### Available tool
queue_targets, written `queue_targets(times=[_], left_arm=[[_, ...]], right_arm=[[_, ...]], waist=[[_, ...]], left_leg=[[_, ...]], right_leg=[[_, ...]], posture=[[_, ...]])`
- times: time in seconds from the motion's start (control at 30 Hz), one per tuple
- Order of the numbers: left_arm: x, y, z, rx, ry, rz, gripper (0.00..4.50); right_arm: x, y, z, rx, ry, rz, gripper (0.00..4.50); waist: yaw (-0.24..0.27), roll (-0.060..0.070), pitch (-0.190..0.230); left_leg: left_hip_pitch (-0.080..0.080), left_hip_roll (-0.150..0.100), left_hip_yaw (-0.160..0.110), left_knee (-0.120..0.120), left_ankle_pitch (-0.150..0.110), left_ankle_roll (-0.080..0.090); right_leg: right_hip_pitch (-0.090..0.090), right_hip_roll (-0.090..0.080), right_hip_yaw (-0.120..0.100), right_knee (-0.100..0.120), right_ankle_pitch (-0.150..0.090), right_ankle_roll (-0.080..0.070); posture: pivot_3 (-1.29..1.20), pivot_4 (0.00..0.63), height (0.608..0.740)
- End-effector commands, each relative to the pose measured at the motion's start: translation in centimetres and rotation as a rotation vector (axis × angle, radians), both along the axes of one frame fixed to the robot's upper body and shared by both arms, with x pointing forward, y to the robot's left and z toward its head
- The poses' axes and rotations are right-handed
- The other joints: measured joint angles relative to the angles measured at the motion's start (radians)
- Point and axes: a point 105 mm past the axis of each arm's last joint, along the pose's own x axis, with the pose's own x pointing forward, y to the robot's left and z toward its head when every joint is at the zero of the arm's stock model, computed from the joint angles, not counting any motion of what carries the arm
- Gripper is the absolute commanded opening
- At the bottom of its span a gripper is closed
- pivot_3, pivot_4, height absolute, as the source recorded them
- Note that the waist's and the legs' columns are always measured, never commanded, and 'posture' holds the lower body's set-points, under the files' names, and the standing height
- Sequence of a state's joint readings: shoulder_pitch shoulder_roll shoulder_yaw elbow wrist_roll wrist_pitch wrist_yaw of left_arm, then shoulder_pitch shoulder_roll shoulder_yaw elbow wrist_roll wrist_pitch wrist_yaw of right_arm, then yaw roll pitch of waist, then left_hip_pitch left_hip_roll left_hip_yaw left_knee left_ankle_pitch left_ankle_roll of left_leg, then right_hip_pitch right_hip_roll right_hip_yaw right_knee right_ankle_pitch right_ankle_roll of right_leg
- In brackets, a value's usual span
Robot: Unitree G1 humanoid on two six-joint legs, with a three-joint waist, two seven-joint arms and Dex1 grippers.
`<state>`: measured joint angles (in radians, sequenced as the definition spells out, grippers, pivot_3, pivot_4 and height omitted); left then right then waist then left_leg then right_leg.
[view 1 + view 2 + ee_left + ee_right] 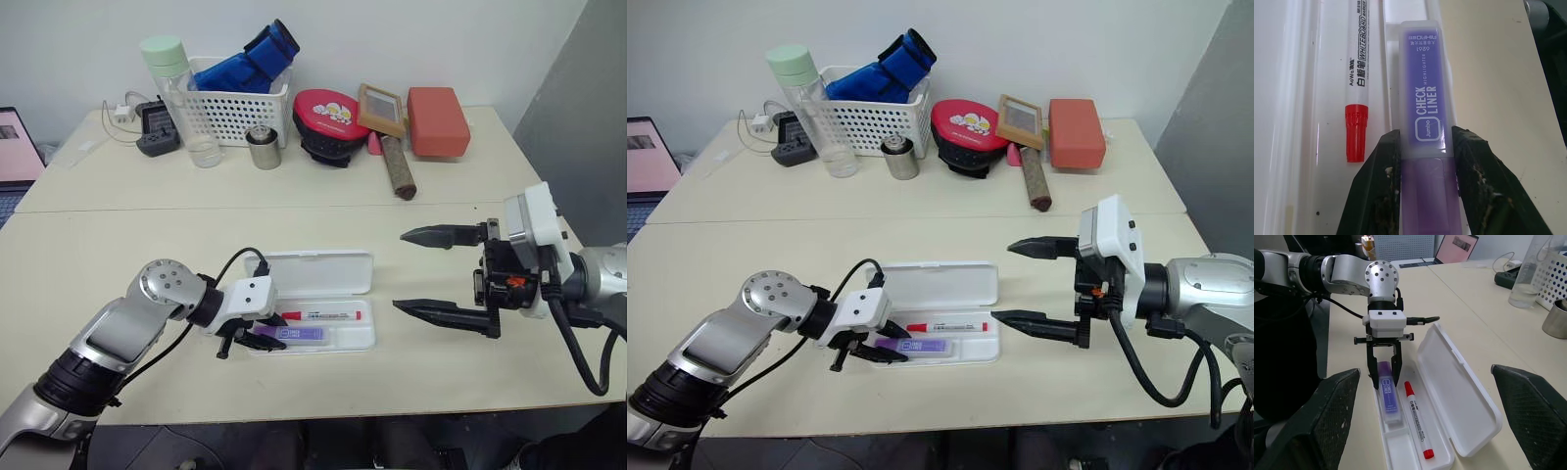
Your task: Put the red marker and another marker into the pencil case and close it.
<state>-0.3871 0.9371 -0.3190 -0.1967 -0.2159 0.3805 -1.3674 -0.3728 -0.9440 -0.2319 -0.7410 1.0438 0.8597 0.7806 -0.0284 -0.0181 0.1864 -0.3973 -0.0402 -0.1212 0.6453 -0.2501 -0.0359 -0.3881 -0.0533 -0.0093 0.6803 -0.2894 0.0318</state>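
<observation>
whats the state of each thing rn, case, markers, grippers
pencil case: open, lid laid back flat
red marker: capped, lying in the case tray
purple highlighter: lying in the tray, gripped at one end
left gripper: shut on the highlighter
right gripper: open, holding nothing

Pencil case (323, 274): plain white. Red marker (328, 315): white barrel, black lettering, red cap and red end. Highlighter (1422, 98): purple body, white lettering, clear cap. Left pincer (1384, 378) and right pincer (443, 272): black fingers, white housings. Bench (147, 245): pale cream. Basket (240, 108): white mesh.
</observation>
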Motion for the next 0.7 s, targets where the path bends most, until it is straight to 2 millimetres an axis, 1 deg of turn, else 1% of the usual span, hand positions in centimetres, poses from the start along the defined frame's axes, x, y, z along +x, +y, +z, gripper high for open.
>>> queue_targets(times=[0.03, 0.1, 0.13, 0.23, 0.27, 0.53, 0.7], left_arm=[[0.1, -0.2, 0.5, 0.002, -0.014, -0.012, 1.22], [0.1, -0.2, 0.5, 0.003, -0.014, -0.01, 1.92], [0.1, -0.3, 0.5, 0.003, -0.014, -0.009, 1.95], [-0.2, -0.8, 1.1, -0.036, 0.002, -0.006, 2.57], [-0.3, -0.9, 1.3, -0.041, 0.005, -0.008, 2.7], [-0.8, -1.5, 2.3, -0.076, 0.032, -0.006, 4.44], [-1.8, -2.7, 4.4, -0.197, 0.089, -0.014, 4.48]], right_arm=[[-0.5, 0.0, 1.0, 0.003, -0.058, 0.005, 4.5], [-0.4, 0.0, 1.0, 0.002, -0.059, 0.005, 4.5], [-0.4, 0.0, 1.0, 0.002, -0.06, 0.005, 4.5], [-0.4, -0.1, 1.0, 0.002, -0.059, 0.005, 4.5], [-0.4, -0.1, 1.0, 0.002, -0.058, 0.006, 4.5], [-0.5, 0.0, 1.0, 0.002, -0.054, 0.013, 4.5], [-0.3, 0.0, 0.8, 0.009, -0.041, 0.01, 4.5]], waist=[[0.0, 0.0, 0.0], [0.0, 0.0, 0.0], [0.0, 0.0, 0.0], [0.0, 0.0, 0.0], [0.0, 0.0, 0.0], [0.0, 0.0, 0.0], [0.0, 0.0, 0.0]], left_leg=[[0.0, 0.0, 0.0, 0.0, 0.0, 0.0], [0.0, 0.0, 0.0, 0.0, 0.0, 0.0], [0.0, 0.0, 0.0, 0.0, 0.0, 0.0], [0.0, 0.0, 0.0, 0.0, 0.0, 0.0], [0.0, 0.0, 0.0, 0.0, 0.0, 0.0], [0.0, 0.0, 0.0, 0.0, 0.0, 0.0], [0.0, 0.0, -0.002, 0.0, 0.0, 0.0]], right_leg=[[0.0, 0.0, 0.0, 0.0, 0.0, 0.0], [0.0, 0.0, 0.0, 0.0, 0.0, 0.0], [0.0, 0.0, 0.0, 0.0, 0.0, 0.0], [0.0, 0.0, 0.0, 0.0, 0.0, 0.0], [0.0, 0.0, 0.0, 0.0, 0.0, 0.0], [0.0, 0.0, 0.0, 0.0, 0.0, 0.0], [0.0, 0.0, 0.0, 0.0, 0.0, 0.0]], posture=[[0.0, 0.15, 0.74], [0.0, 0.15, 0.74], [0.0, 0.15, 0.74], [0.0, 0.15, 0.74], [0.0, 0.15, 0.74], [0.0, 0.15, 0.74], [0.0, 0.15, 0.74]])
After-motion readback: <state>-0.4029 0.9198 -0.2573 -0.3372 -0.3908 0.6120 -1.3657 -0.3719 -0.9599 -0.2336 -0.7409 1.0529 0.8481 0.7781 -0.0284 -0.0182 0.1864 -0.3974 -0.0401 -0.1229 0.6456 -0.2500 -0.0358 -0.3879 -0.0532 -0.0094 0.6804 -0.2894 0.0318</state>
